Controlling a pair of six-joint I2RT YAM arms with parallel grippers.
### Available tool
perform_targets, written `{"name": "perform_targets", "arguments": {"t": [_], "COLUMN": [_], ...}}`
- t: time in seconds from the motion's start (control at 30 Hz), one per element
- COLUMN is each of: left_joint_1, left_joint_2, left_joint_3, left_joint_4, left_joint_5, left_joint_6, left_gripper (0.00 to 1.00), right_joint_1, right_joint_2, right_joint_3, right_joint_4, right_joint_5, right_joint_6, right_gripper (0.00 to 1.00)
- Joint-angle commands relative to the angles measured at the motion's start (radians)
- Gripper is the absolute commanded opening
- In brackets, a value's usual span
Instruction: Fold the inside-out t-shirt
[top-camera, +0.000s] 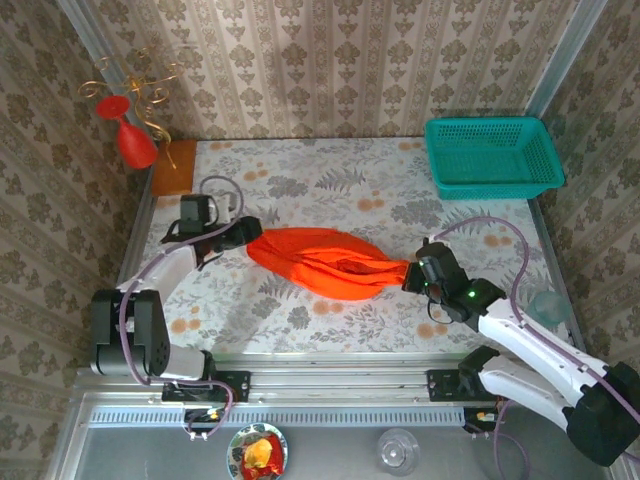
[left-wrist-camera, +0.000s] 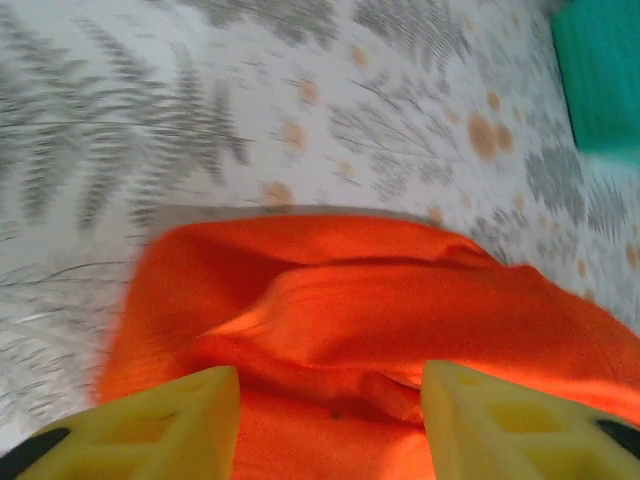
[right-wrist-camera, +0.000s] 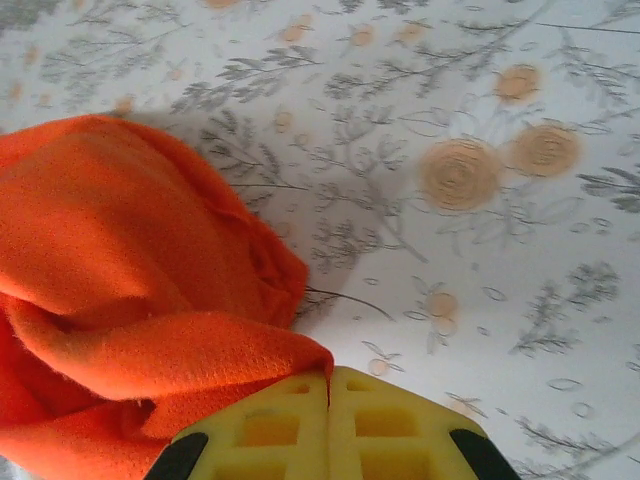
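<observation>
The inside-out t-shirt (top-camera: 325, 262) lies bunched into a long orange roll across the middle of the flowered table (top-camera: 330, 185). At the roll's left end is my left gripper (top-camera: 248, 232). In the left wrist view its yellow fingers (left-wrist-camera: 185, 415) stand well apart, the left gripper (left-wrist-camera: 330, 405) open over the rumpled t-shirt (left-wrist-camera: 380, 310). My right gripper (top-camera: 410, 276) is at the roll's right end. In the right wrist view the right gripper (right-wrist-camera: 328, 378) is shut, pinching a corner of the t-shirt (right-wrist-camera: 120, 250) between its pads.
A teal basket (top-camera: 492, 155) sits at the back right of the table, and its blurred corner (left-wrist-camera: 600, 70) appears in the left wrist view. A red goblet-shaped ornament (top-camera: 130, 138) and a wooden block (top-camera: 174, 167) stand at the back left. Patterned walls close three sides.
</observation>
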Motion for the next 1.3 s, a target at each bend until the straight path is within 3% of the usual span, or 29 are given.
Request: {"name": "perform_targets", "arguments": {"t": [0.0,0.2,0.43,0.73,0.8,0.9,1.07,1.17,1.27], "left_joint_1": [-0.092,-0.283,-0.464,-0.516,-0.529,-0.539,-0.522,-0.457,-0.355], "left_joint_2": [-0.007,0.057,0.267,0.519,0.558,0.602,0.585,0.543,0.506], "left_joint_3": [0.114,0.290,0.534,0.747,0.778,0.828,0.864,0.870,0.897], "left_joint_4": [-0.154,-0.224,-0.428,-0.644,-0.670,-0.666,-0.593,-0.518,-0.478], "left_joint_5": [-0.045,0.048,0.143,0.084,0.017,-0.058,-0.093,-0.101,-0.093], "left_joint_6": [0.159,0.360,0.640,0.800,0.819,0.799,0.735,0.643,0.526], "left_gripper": [0.58,0.64,0.63,0.63,0.62,0.47,0.12,0.01,0.00], "right_joint_1": [-0.003,-0.003,-0.003,-0.003,-0.003,-0.002,0.005,0.006,0.006], "right_joint_2": [-0.007,0.042,0.095,0.079,0.069,0.051,0.026,-0.013,-0.074], "right_joint_3": [0.030,0.090,0.139,0.155,0.150,0.141,0.149,0.163,0.186], "right_joint_4": [0.151,0.277,0.329,0.332,0.338,0.345,0.316,0.288,0.252], "right_joint_5": [-0.053,-0.156,-0.316,-0.368,-0.369,-0.368,-0.374,-0.330,-0.285], "right_joint_6": [-0.080,-0.306,-0.587,-0.547,-0.536,-0.523,-0.522,-0.500,-0.496], "right_gripper": [0.00,0.00,0.00,0.00,0.00,0.00,0.00,0.00,0.00]}}
